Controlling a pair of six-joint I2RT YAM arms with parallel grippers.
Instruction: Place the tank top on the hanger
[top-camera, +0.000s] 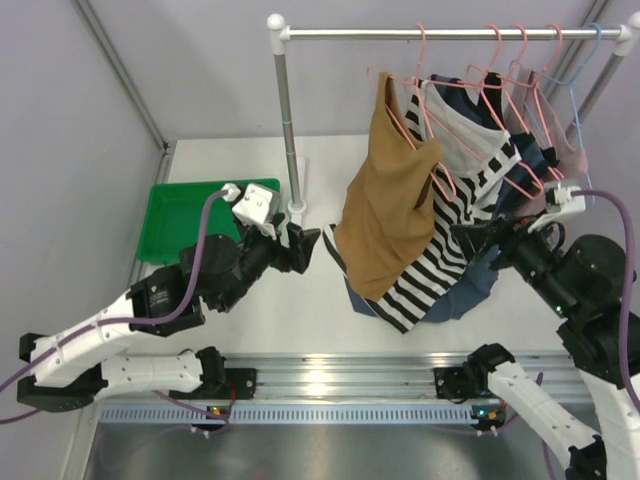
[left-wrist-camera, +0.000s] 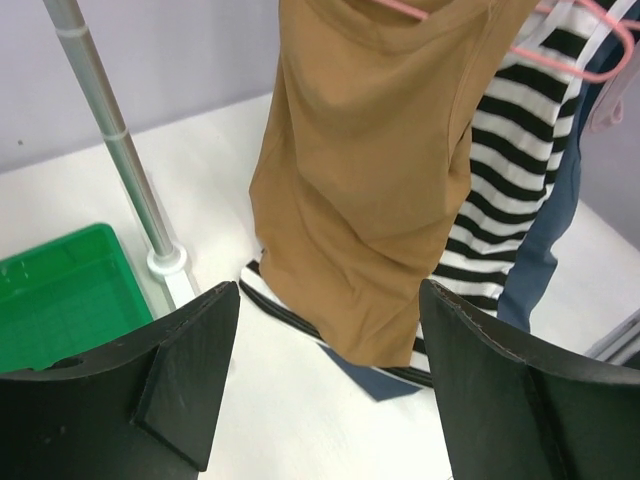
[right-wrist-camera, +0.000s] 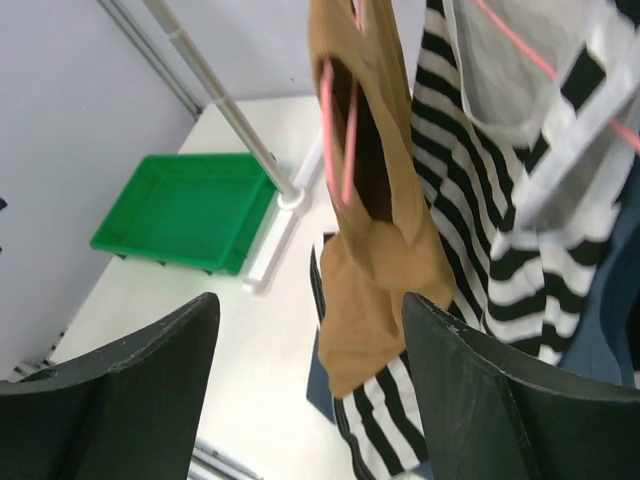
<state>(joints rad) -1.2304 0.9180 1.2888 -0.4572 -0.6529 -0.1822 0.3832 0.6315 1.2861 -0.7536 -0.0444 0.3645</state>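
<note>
Tan tank top (top-camera: 385, 215) on pink hanger (right-wrist-camera: 327, 130), striped top (top-camera: 450, 255) behind, green tray (top-camera: 180, 215) nearby, left gripper (top-camera: 308, 247), right gripper (top-camera: 466, 237) both apart.

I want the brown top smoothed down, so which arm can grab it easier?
Probably left. The left fingers are open beside the top's lower edge, facing its wide side with nothing between. The right fingers are open too, but face only its thin edge, close to the striped top.

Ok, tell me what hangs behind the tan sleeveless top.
A black-and-white striped top, with navy fabric behind that. Much of the striped top is hidden by the tan top.
</note>
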